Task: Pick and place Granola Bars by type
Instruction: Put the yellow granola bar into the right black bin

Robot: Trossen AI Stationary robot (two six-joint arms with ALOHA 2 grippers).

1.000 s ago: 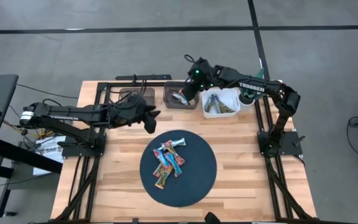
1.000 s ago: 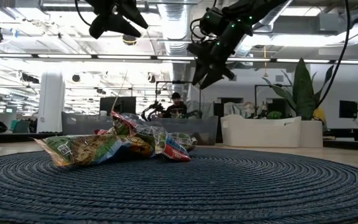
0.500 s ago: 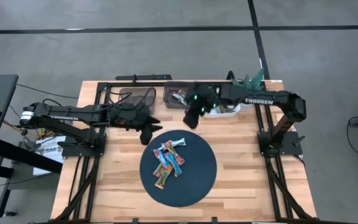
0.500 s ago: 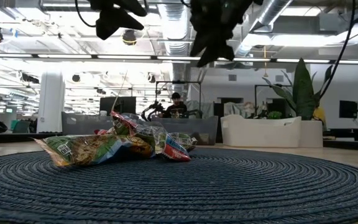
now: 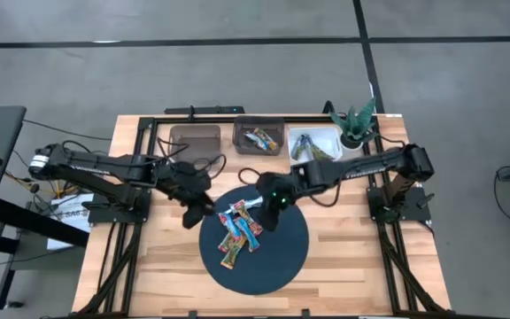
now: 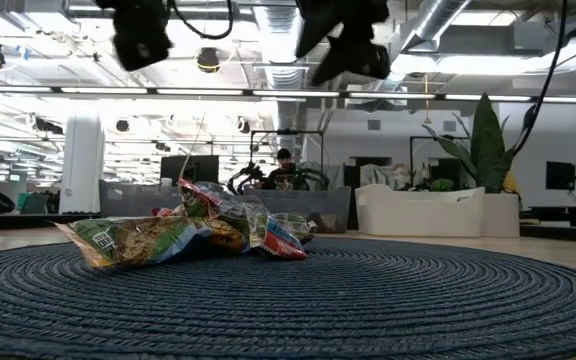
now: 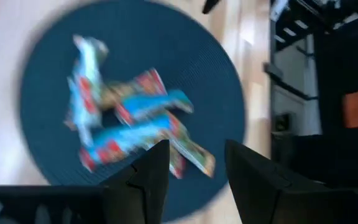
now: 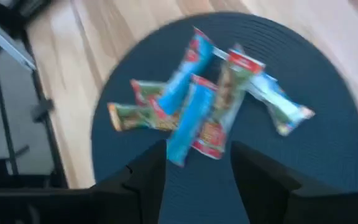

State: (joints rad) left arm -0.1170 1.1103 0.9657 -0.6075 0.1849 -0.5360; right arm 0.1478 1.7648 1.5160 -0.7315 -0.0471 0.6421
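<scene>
1. Both wrist views are smeared, so I can't read wrapper print or count the Granola Bars (image 5: pixel 240 227) exactly; they sit in a loose overlapping pile on the left half of the round blue mat (image 5: pixel 282 257), mid desk (image 5: pixel 352 266)
2. Low view only gives me the pile edge-on (image 6: pixel 193 232), green-brown wrapper in front, a red one behind; the rest is hidden behind those
3. In the low view both pincers are cut off at the top edge, dark blurs only
4. More bars lie in the dark bin (image 5: pixel 258 137) and the white bin (image 5: pixel 315 146) at the far edge of the desk; the brown bin (image 5: pixel 195 138) to their left is empty
5. Left pincer (image 5: pixel 190 215) hangs at the mat's left rim, beside the pile, arm stretched in low from the left; in its wrist view the two fingers (image 7: pixel 151 171) stand apart with nothing between them, so it's partly open and empty
6. Right pincer (image 5: pixel 270 213) hovers over the mat just right of the pile, arm reaching diagonally from the right post; fingers (image 8: pixel 151 171) spread, nothing held
7. Small potted plant (image 5: pixel 357 124) at the far right corner
</scene>
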